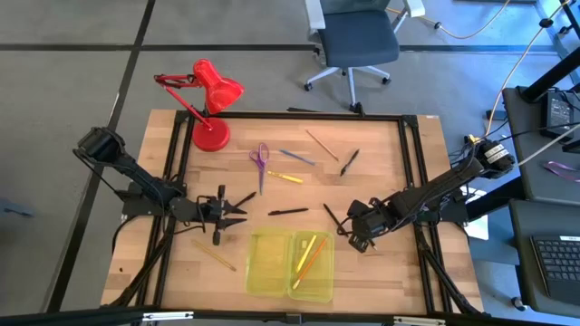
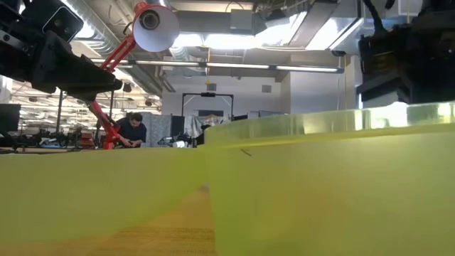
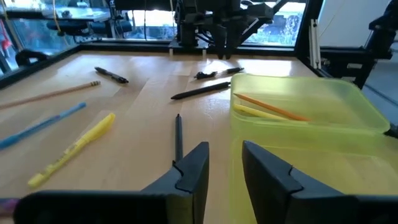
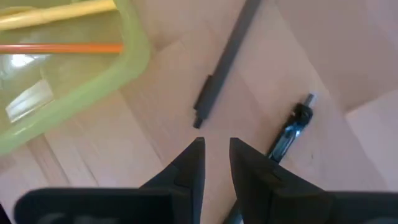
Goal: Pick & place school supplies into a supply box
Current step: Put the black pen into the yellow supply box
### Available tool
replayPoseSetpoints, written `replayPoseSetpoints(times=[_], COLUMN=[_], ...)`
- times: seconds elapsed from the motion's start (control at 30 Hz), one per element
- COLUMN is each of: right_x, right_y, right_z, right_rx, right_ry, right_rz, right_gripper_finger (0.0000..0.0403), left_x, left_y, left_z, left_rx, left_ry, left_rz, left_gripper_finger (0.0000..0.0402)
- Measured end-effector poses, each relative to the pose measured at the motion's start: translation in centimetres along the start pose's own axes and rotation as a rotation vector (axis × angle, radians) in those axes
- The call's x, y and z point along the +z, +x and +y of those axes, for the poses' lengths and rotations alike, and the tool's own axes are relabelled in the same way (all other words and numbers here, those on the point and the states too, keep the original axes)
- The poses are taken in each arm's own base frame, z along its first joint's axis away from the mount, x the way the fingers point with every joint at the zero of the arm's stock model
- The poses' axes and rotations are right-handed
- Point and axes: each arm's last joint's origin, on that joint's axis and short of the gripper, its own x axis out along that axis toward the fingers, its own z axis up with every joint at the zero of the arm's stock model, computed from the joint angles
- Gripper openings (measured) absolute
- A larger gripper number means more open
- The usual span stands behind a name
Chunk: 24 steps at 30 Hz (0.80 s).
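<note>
The yellow-green supply box (image 1: 290, 263) lies open at the table's near middle, with a yellow and an orange pencil (image 1: 308, 254) in its right half. Black pens (image 1: 288, 212), purple scissors (image 1: 261, 161), a blue pen (image 1: 297, 157), a yellow pen (image 1: 285, 177) and a tan pencil (image 1: 321, 143) lie flat on the table. My left gripper (image 3: 225, 168) is part open and held above the table, left of the box, with a black pen (image 3: 178, 138) just ahead of one finger. My right gripper (image 4: 216, 163) is open by a narrow gap, right of the box, with a black pen (image 4: 221, 68) ahead and a clip pen (image 4: 290, 132) beside it.
A red desk lamp (image 1: 211, 100) stands at the far left corner. Another pencil (image 1: 214, 255) lies left of the box. The box wall (image 2: 284, 185) fills the lower half of the low view. A person (image 2: 131, 131) sits far off in the room, and an office chair (image 1: 358, 41) stands beyond the table.
</note>
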Motion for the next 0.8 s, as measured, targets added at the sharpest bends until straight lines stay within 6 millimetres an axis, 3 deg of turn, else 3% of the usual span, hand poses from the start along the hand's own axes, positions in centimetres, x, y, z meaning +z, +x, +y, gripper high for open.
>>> replayPoseSetpoints(times=[0.2, 0.37, 0.6, 0.8], right_x=[0.1, 0.3, 0.3, 0.1], right_y=[0.1, 0.1, 0.1, 0.6], right_z=[-1.0, -1.1, -1.1, -1.5], right_rx=[-0.078, -0.097, -0.104, -0.176], right_ry=[0.082, 0.016, 0.042, 0.082], right_rz=[0.03, -0.009, -0.02, -0.011], right_gripper_finger=[0.0125, 0.0161, 0.0169, 0.0169], left_x=[0.0, 0.1, 0.2, 0.2], left_y=[0.0, 0.0, -0.1, -0.1], left_z=[0.1, 0.3, 0.8, 0.8], left_rx=[0.013, 0.08, 0.249, 0.256], left_ry=[-0.025, -0.067, -0.148, -0.158], left_rz=[-0.002, -0.019, -0.069, -0.072], left_gripper_finger=[0.011, 0.0142, 0.0195, 0.0207])
